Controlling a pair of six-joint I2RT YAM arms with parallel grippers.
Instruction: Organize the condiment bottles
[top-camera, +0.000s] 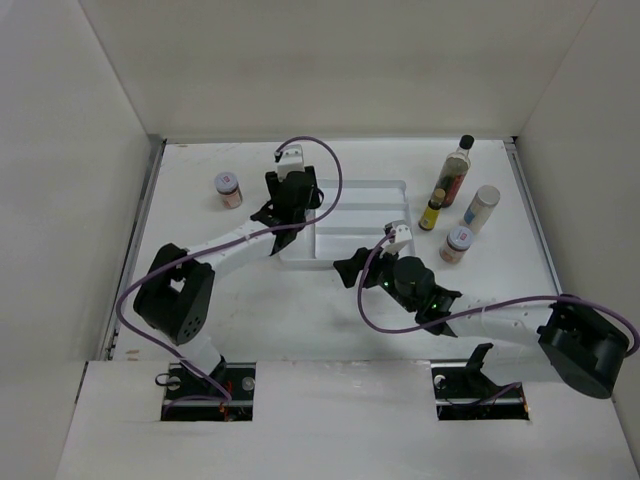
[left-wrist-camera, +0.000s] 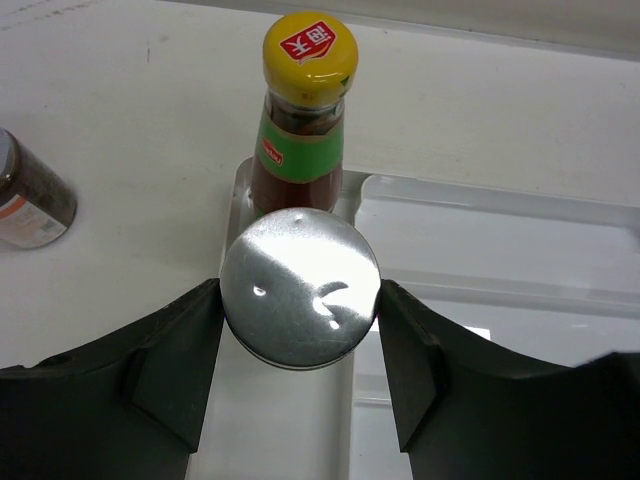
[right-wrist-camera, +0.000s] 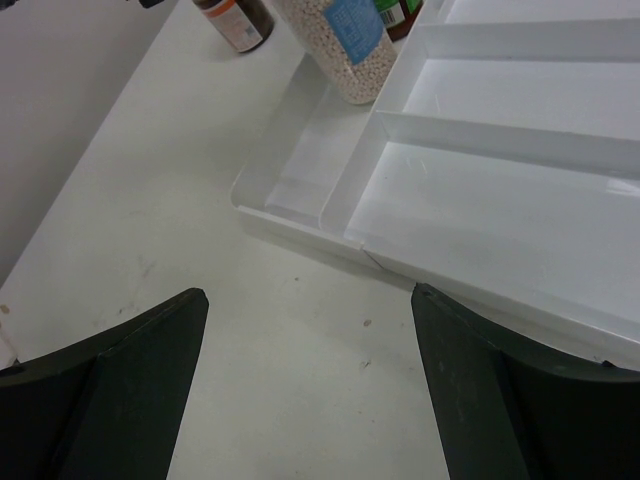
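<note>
Left gripper (left-wrist-camera: 300, 300) clamps a metal-lidded spice jar (left-wrist-camera: 300, 275) just under its lid, over the white divided tray's (left-wrist-camera: 480, 195) end slot (probably glass: light, slick, breakable); right gripper (right-wrist-camera: 307, 292) gapes empty.

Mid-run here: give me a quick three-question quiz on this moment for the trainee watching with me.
1. True or false: the right gripper is holding a bottle.
2. Multiple choice: what is the left gripper closed on?
A. a silver-lidded jar
B. a tall dark glass bottle
C. the rim of a tray
3. Fill the blank: in the left wrist view, the sauce bottle standing just behind that jar has a ____ cap.

Key
1. False: its fingers are apart with nothing between them.
2. A
3. yellow
</note>
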